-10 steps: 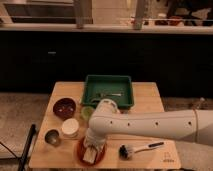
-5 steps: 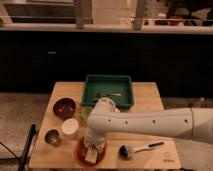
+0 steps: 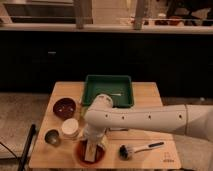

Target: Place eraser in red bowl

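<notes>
The pale end effector [image 3: 91,151] sits over the orange-red bowl [image 3: 79,152], beside a green tray [image 3: 90,92].

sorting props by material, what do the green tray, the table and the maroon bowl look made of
Green tray: likely plastic, uniform colour with a soft sheen. Table: pale wood or laminate, matte with a light grain tone. Maroon bowl: probably plastic or glazed ceramic, dark and slightly glossy. The gripper hangs over the red bowl.
</notes>
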